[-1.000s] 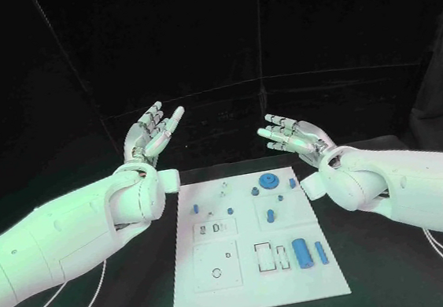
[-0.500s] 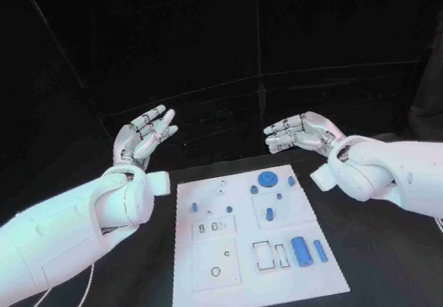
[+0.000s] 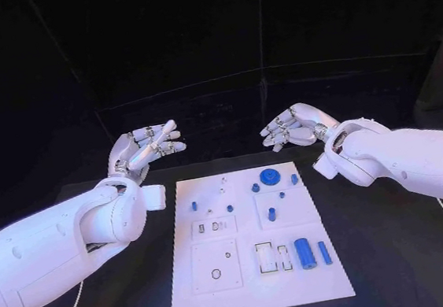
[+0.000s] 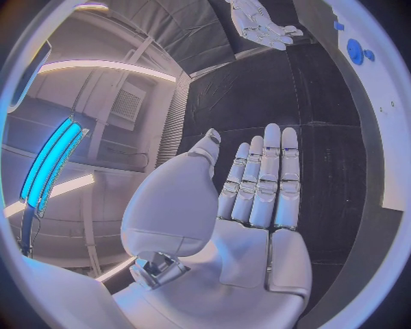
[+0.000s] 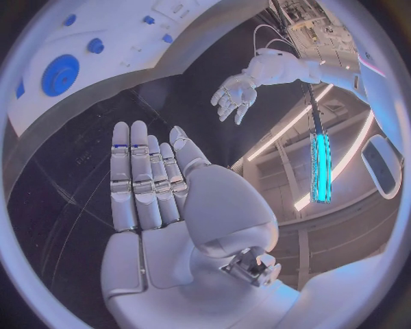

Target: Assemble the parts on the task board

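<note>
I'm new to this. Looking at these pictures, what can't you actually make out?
- Head view: the small parts on the task board are too small to tell their shapes.
- Left wrist view: the picture's edge cuts off most of the board.
- Right wrist view: the right hand covers part of the table.

Matt white task board (image 3: 259,291) bears smooth blue plastic-looking parts (image 3: 303,252) on a matt black table (image 3: 399,251).

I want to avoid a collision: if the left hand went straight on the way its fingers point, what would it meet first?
Probably the right hand; the left hand points at it across bare black table. Depth is unclear.
</note>
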Available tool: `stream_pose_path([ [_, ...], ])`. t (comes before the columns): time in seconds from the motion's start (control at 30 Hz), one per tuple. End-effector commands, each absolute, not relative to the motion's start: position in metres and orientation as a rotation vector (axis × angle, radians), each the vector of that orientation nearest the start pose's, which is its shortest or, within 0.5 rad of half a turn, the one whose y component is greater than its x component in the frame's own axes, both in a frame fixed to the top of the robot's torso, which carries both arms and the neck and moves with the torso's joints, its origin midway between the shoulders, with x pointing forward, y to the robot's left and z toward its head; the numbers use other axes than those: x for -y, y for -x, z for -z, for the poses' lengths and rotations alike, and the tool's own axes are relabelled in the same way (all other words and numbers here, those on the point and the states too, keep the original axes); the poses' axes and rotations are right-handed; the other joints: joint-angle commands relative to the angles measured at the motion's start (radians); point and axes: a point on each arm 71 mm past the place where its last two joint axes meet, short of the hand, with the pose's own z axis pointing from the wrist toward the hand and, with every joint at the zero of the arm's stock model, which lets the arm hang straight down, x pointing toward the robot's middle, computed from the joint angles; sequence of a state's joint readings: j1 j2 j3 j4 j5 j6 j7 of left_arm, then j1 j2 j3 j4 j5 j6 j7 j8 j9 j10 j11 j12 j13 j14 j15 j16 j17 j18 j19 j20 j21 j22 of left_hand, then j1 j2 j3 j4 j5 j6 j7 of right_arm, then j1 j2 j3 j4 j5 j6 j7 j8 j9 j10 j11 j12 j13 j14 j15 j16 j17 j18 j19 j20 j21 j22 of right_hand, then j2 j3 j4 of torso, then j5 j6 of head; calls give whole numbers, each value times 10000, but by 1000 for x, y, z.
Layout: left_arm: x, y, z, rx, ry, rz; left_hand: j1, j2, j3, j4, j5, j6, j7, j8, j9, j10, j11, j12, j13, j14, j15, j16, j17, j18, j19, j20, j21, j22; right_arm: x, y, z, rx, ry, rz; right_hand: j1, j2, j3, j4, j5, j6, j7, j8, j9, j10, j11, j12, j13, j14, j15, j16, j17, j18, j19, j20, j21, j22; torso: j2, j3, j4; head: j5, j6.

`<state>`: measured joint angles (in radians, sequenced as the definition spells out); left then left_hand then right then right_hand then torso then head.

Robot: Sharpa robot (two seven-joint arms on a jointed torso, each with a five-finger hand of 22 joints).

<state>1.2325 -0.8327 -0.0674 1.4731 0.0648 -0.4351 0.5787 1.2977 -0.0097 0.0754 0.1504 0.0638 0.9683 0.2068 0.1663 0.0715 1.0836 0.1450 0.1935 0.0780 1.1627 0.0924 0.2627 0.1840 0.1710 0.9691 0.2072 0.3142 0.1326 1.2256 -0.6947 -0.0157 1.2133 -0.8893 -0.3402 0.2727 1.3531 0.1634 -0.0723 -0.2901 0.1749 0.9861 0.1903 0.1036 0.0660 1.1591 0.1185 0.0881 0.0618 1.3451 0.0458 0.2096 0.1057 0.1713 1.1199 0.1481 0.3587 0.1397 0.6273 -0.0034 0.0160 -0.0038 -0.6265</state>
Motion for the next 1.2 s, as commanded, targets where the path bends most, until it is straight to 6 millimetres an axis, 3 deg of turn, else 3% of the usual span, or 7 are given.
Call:
stream_pose_path([
  [0.03, -223, -497, 162, -11987, 10358, 15437, 46, 105, 19, -135, -44, 107, -12, -70, -25, 147, -10, -109, 8, 138, -7, -54, 94, 142, 158, -6, 24, -34, 204, -545, 173, -16109, -59, -8340, 21, -187, 21, 6, 14, 258, -93, -44, 28, 249, -120, -94, 14, 939, -238, 463, 300, 144, 681, -315, 573, 271, 300, -55, 116, -64, 16],
  [0.2, -214, -488, 164, -12213, 10325, 15753, 78, 120, 22, -219, -45, 116, -2, -132, -42, 153, 1, -210, -8, 124, 3, -144, 155, 132, 186, -11, -27, -77, 194, -545, 175, -16436, 1567, -7134, -27, -282, 8, 20, 5, 461, -233, -174, 8, 485, -261, -250, 15, 1672, -449, 1712, 1089, 104, 1357, -645, 1537, 787, 471, -55, 209, -169, 53],
  [0.5, -200, -477, 166, -12620, 10352, 16231, 62, 136, 3, -294, -46, 87, 37, -224, -57, 122, 39, -346, -30, 74, 38, -274, 223, 123, 174, 11, -116, -141, 178, -544, 178, -16518, 3646, -5570, -182, -393, 42, 14, 6, 452, -290, -392, -1, 159, -280, -258, 14, 1612, -471, 4606, 2918, 80, 1386, -690, 3248, 1847, 800, -79, 254, -301, 119],
  [0.6, -198, -474, 166, -12696, 10352, 16353, 58, 136, -2, -305, -46, 79, 44, -239, -58, 117, 46, -366, -32, 67, 43, -294, 234, 122, 170, 15, -131, -152, 174, -543, 178, -16491, 4046, -5280, -184, -392, 112, 32, -17, 341, -251, -388, 0, -61, -278, -241, 19, 1675, -436, 7050, 5405, 29, 1437, -647, 4219, 2629, 888, -86, 262, -317, 151],
  [0.7, -198, -472, 165, -12743, 10355, 16421, 56, 132, -9, -327, -45, 67, 54, -260, -60, 110, 54, -394, -35, 58, 51, -322, 250, 122, 167, 22, -151, -166, 171, -542, 177, -16474, 4291, -5155, -192, -434, 189, 17, -50, 279, -259, -378, 4, -117, -245, -240, 20, 1581, -405, 8418, 6803, -95, 1505, -613, 5526, 4048, 946, -88, 268, -313, 160],
  [0.9, -198, -472, 166, -12854, 10425, 16379, 80, 187, 19, -400, -41, 6, 86, -325, -63, 65, 84, -486, -47, 45, 72, -405, 305, 123, 168, 40, -207, -209, 162, -539, 177, -16525, 4619, -5233, -205, -435, 363, 15, -67, 262, -260, -392, -1, -78, -251, -249, 18, 1581, -395, 9845, 8383, -291, 1646, -533, 7083, 5876, 1016, -87, 286, -317, 218],
  [1.2, -200, -472, 167, -12928, 10483, 16315, 93, 211, 35, -442, -41, -43, 108, -357, -65, 27, 103, -517, -59, 37, 84, -448, 334, 122, 171, 50, -235, -231, 157, -539, 179, -16699, 4862, -5194, -210, -417, 489, 19, -107, 275, -256, -384, 3, -72, -227, -246, 19, 1535, -397, 10270, 8789, -353, 1629, -479, 7600, 6437, 1050, -86, 297, -307, 147],
])
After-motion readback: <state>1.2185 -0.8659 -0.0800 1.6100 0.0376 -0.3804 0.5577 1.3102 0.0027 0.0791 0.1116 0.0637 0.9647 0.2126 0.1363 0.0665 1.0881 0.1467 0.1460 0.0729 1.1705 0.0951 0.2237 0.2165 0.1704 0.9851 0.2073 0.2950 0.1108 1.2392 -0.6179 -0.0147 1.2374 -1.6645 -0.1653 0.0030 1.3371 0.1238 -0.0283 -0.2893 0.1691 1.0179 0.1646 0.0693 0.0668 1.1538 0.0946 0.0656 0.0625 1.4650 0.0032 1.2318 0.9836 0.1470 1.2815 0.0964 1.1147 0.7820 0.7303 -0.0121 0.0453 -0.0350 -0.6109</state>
